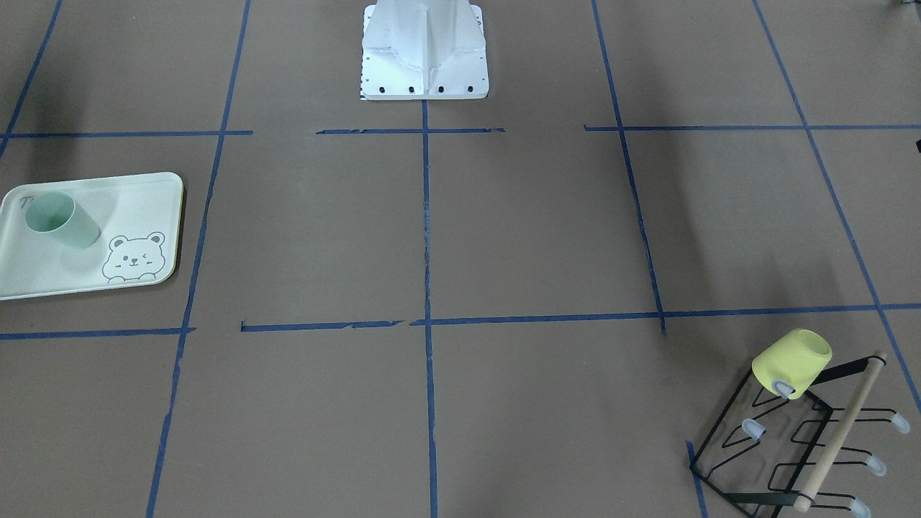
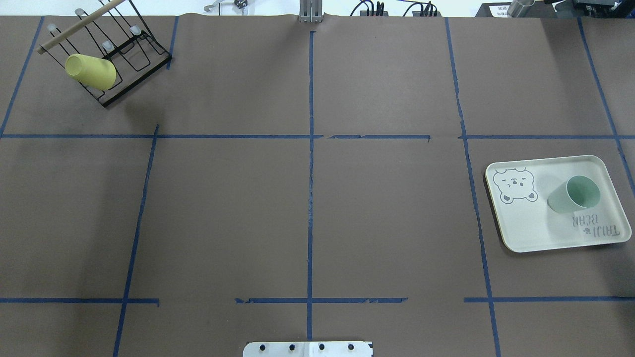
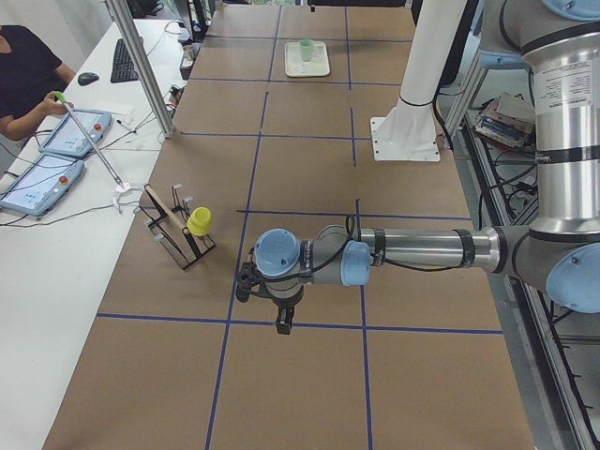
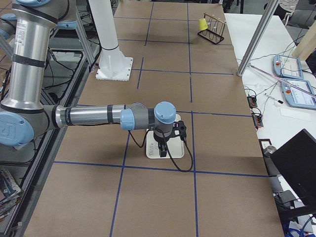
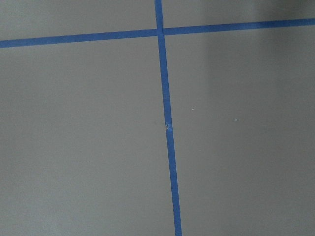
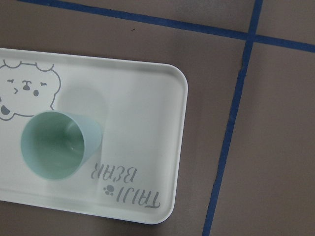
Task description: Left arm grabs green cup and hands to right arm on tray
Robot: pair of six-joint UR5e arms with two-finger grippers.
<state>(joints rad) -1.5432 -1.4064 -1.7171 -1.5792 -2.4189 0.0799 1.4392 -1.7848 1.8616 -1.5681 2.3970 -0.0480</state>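
The green cup (image 1: 61,219) stands upright on the tray (image 1: 43,270), mouth up, beside the bear drawing. Both show in the overhead view, the cup (image 2: 575,194) on the tray (image 2: 536,225), and in the right wrist view, the cup (image 6: 59,145) on the tray (image 6: 142,123). My right gripper (image 4: 163,150) hangs above the tray, apart from the cup; I cannot tell whether it is open or shut. My left gripper (image 3: 284,323) hangs over bare table, far from the cup; I cannot tell its state. The left wrist view shows only table and tape.
A yellow cup (image 1: 791,362) hangs on a black wire rack (image 1: 806,446) with a wooden bar at the table's far left corner (image 2: 124,44). The white robot base (image 1: 424,50) stands at the table's edge. An operator with tablets sits at a side desk (image 3: 28,75).
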